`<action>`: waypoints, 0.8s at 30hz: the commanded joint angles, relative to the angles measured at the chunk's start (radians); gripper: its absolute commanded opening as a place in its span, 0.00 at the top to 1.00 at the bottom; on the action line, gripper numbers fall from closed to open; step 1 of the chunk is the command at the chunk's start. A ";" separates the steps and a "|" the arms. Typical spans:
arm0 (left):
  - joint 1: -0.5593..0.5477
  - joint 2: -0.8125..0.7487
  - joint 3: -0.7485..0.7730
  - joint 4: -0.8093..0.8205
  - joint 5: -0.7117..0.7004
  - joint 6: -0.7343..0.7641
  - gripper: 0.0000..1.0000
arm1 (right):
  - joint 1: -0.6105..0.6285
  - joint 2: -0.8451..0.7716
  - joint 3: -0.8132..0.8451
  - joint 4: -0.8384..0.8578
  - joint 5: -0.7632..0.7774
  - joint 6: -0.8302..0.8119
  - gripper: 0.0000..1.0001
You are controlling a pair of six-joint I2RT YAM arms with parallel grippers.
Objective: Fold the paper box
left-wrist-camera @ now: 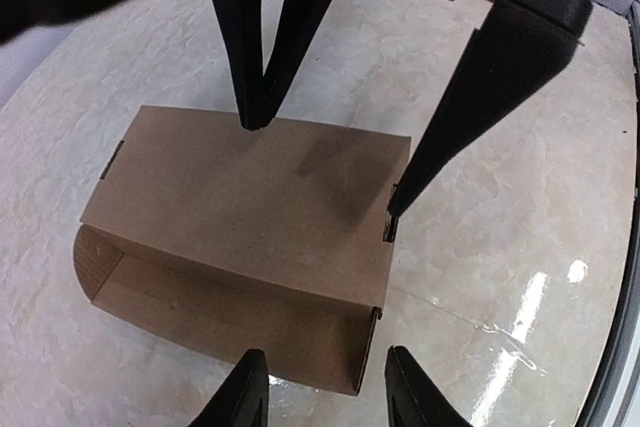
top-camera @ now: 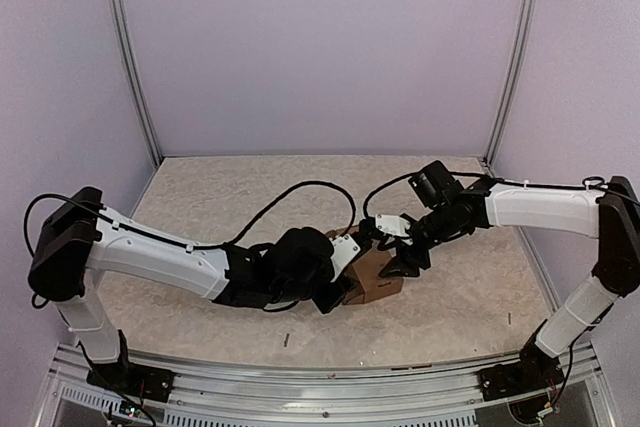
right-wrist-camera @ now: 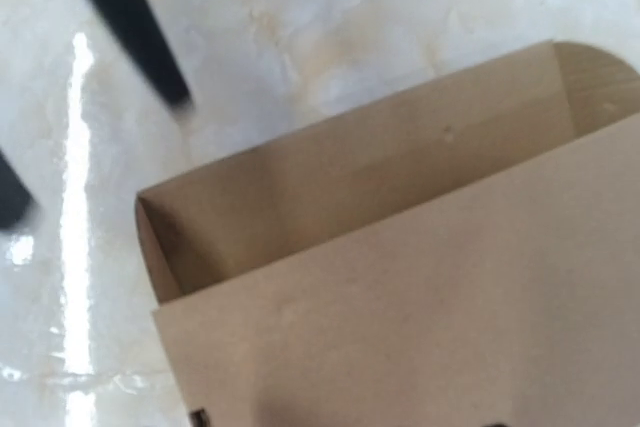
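Nearest us, the left end effector [left-wrist-camera: 330, 392] was moving at the box's front corner. Its fingers were apart, with the cardboard edge in the gap but not pinched.

The box [left-wrist-camera: 230, 197] lay in the middle of the counter [left-wrist-camera: 520, 277], and it read as a box: walls up, lid [right-wrist-camera: 420, 327] folded over the top. That much looked done.

It wasn't finished, though. The left side gaped, with the inner wall showing under the lid. A rounded tab [left-wrist-camera: 88, 265] stuck out at the left end, untucked. Whether the far-side tabs were locked was hard to say, since the view was blocked there.

Beyond, the right end effector [left-wrist-camera: 322, 172] hung over the lid with fingers spread wide. Its tips were over the lid, one by the near edge, gripping nothing.

Left to do, I'd judge: press the lid flat, then tuck its left flap and tabs home.
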 commanded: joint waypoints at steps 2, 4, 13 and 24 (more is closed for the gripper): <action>0.050 -0.138 -0.109 -0.024 0.026 -0.027 0.57 | 0.005 -0.015 0.002 -0.039 0.012 -0.029 0.32; 0.111 -0.170 -0.155 0.014 0.050 -0.054 0.55 | 0.004 -0.017 -0.006 -0.015 0.033 -0.024 0.32; 0.407 -0.053 -0.135 0.159 0.208 -0.008 0.53 | -0.001 0.029 0.061 0.048 0.089 0.074 0.31; 0.532 0.187 0.046 0.248 0.612 0.021 0.52 | -0.047 0.170 0.184 0.051 0.091 0.128 0.29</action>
